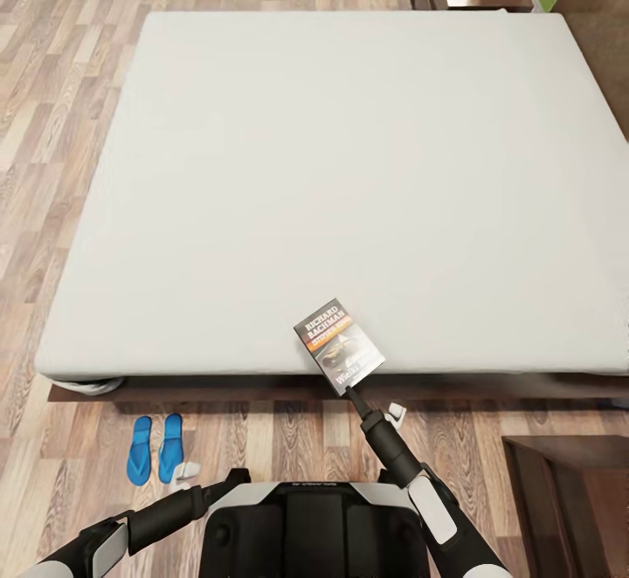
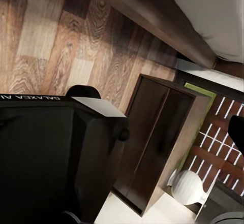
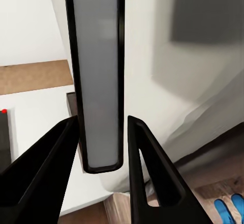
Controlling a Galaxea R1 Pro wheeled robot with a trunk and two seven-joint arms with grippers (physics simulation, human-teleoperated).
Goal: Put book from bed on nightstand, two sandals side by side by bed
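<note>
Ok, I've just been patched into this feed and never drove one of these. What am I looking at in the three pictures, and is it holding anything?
It is a wheeled robot with two arms. The big picture looks down from its head: a pale grey-white mattress bed, wood-plank floor, two bright blue sandals side by side on the floor by the bed's near edge, and a dark brown nightstand at lower right. The right gripper has the thin dark paperback book at the bed's edge. The right wrist camera looks along its black fingers, which stand either side of the book's edge. The left wrist camera faces floor, the robot's own body and a dark cabinet.
</note>
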